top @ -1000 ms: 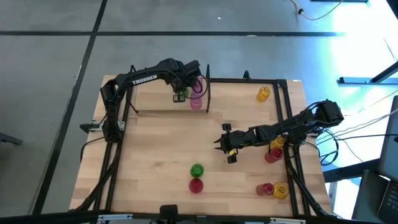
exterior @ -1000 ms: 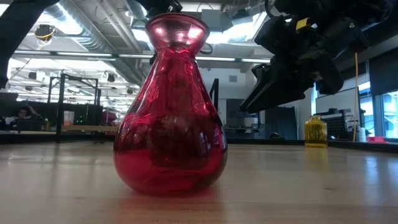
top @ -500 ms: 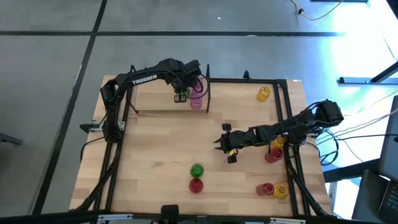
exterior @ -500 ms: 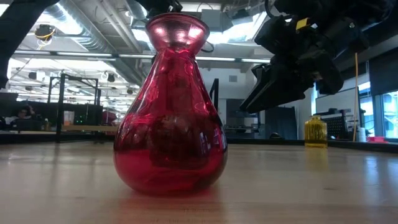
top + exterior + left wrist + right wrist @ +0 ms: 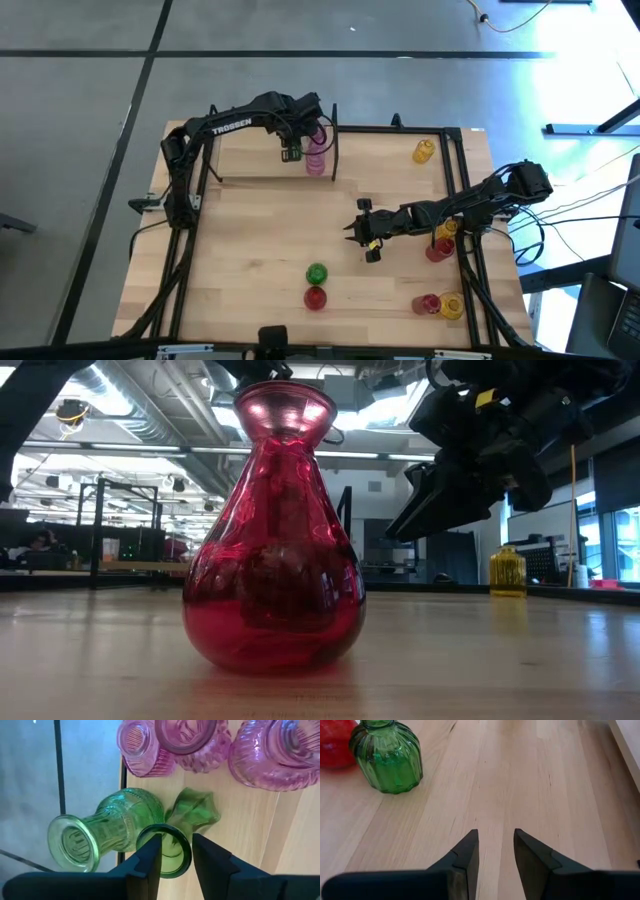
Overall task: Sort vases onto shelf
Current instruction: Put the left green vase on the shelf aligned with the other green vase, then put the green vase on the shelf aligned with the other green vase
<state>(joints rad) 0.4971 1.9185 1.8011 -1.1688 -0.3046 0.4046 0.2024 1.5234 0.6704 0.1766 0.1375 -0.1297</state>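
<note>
Left pincer (image 5: 175, 851) reaching to the table's far side, fingers parted, right pincer (image 5: 494, 851) mid-table, fingers apart

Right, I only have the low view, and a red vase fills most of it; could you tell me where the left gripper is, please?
Observer: The left gripper is at the far shelf, directly above a green vase.
Operator: What else is there?
Observer: Another green vase beside it, and three pink vases just beyond.
Operator: And the other arm?
Observer: The right gripper hangs open and empty over mid-table, pointing to one side of a ribbed green vase that stands next to your red vase.
</note>
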